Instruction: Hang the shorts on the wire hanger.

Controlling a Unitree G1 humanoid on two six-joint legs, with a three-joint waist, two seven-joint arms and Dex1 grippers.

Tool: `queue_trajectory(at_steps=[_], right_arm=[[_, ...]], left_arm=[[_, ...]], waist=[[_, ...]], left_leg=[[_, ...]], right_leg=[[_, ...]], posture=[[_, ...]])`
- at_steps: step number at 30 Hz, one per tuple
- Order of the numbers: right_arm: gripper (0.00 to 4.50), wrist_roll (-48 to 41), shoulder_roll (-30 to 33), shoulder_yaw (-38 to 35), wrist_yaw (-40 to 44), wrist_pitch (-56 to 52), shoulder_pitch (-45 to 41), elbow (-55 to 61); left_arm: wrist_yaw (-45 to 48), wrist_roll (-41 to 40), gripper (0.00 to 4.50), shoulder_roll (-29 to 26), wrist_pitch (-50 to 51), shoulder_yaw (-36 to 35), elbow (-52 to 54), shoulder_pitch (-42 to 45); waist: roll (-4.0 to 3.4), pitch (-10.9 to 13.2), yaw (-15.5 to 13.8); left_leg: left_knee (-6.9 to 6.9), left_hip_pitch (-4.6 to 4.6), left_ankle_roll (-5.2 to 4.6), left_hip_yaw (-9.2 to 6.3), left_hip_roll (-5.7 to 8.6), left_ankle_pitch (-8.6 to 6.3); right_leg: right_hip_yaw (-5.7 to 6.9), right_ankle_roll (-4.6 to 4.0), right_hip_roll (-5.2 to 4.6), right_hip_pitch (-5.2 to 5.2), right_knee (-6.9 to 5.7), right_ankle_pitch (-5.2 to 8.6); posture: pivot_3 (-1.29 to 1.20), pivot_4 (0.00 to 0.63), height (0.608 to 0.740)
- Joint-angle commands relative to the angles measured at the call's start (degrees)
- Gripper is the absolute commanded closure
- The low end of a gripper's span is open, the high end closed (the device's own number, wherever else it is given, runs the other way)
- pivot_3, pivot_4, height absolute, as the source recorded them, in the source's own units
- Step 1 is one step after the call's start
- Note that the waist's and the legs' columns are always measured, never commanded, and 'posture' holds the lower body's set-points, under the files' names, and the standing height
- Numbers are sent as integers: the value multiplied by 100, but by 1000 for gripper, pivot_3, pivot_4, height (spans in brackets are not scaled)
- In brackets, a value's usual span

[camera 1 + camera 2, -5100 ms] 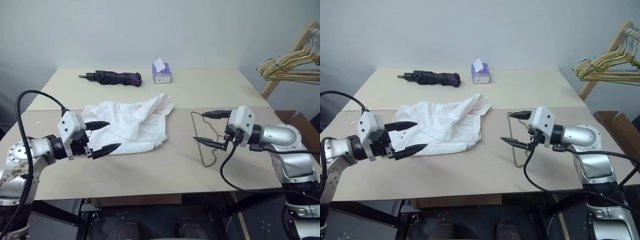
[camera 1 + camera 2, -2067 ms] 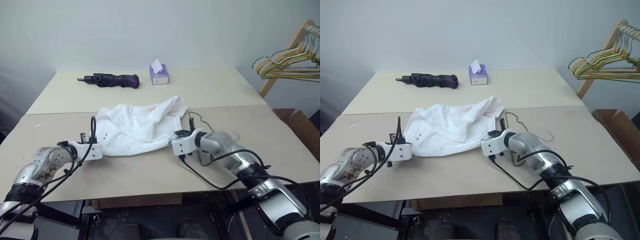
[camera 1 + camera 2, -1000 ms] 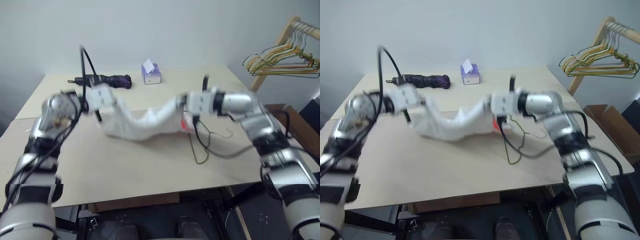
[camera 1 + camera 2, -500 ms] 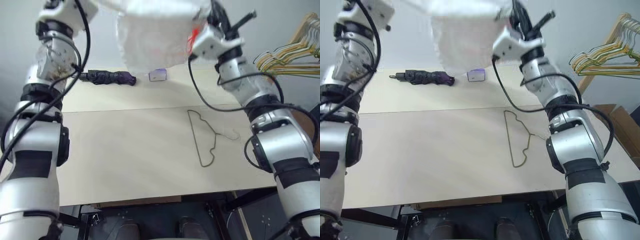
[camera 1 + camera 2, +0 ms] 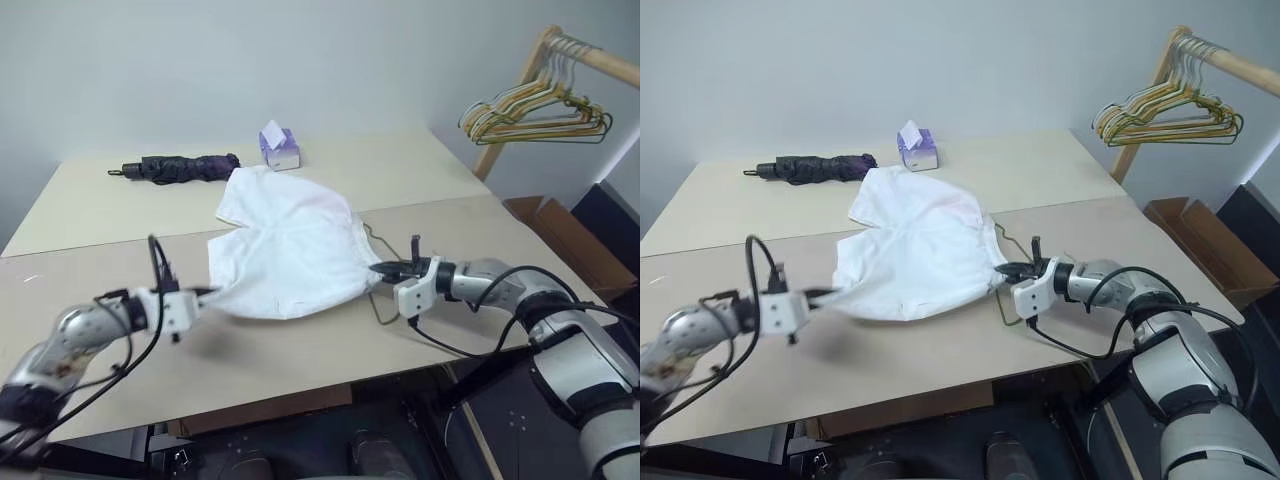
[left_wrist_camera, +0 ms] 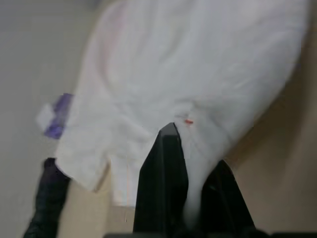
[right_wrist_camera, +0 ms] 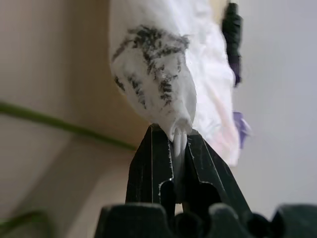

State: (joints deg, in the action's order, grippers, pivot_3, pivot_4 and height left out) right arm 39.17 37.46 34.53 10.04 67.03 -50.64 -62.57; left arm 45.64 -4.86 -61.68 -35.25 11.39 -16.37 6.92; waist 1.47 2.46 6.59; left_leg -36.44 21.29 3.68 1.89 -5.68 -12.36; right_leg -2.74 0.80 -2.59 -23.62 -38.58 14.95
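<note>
Shorts (image 5: pixel 285 252) of white cloth, raised high half a second earlier, lay spread on the beige surface (image 5: pixel 300 345) over the thin grey-olive wire hanger (image 5: pixel 379 300), both grippers' fingers (image 7: pixel 171 161) clamped on its corners, unhung.

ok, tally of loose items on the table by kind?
shorts: 1
wire hanger: 1
folded umbrella: 1
tissue box: 1
total: 4

The beige table (image 5: pixel 300 340) carries shorts (image 5: pixel 290 250), wire hanger (image 5: pixel 378 300) (partly covered) — umbrella (image 5: pixel 175 167), tissue box (image 5: pixel 279 148).
</note>
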Motion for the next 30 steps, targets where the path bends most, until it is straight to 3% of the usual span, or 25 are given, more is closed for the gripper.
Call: queue_trajectory(at_steps=[1,4,12,23,29,30], right_arm=[[4500,-198,73,-166,212,89,2,395],[4500,-282,138,-246,355,93,199,690],[4500,-712,389,-518,763,-22,771,1596],[4500,-1008,521,-806,1078,-200,1345,2445],[4500,-1185,519,-841,1265,-291,1574,2769],[4174,-1214,530,-839,1311,-289,1609,2822]], left_arm=[[713,-366,4454,-467,536,-302,738,-321],[1120,-375,4454,-690,862,-371,1046,-564],[1776,-518,4454,-757,1390,-649,1769,-906],[2320,-761,4454,-875,1954,-1317,2994,-2093],[2242,-471,4454,-646,2094,-1275,3032,-2307],[2248,-401,4489,-636,2087,-1265,3007,-2335]], waist=[[0,2,-22],[1,2,-68],[2,3,-124],[6,6,-103],[9,9,-117],[9,10,-118]], left_leg=[[3,-40,-4,0,0,2],[33,-114,-6,1,-1,2],[37,-98,-28,7,0,-14],[36,-111,-29,14,-2,-14],[35,-113,-30,17,-2,-14],[34,-113,-30,18,-2,-14]], right_leg=[[4,29,-1,45,8,18],[4,38,1,118,46,28],[0,5,0,110,57,18],[-10,24,3,114,53,34],[-12,26,2,115,53,39],[-13,27,2,115,53,41]], posture=[[19,8,740],[17,14,740],[-1,21,740],[-10,29,740],[-5,33,740],[-4,34,740]])
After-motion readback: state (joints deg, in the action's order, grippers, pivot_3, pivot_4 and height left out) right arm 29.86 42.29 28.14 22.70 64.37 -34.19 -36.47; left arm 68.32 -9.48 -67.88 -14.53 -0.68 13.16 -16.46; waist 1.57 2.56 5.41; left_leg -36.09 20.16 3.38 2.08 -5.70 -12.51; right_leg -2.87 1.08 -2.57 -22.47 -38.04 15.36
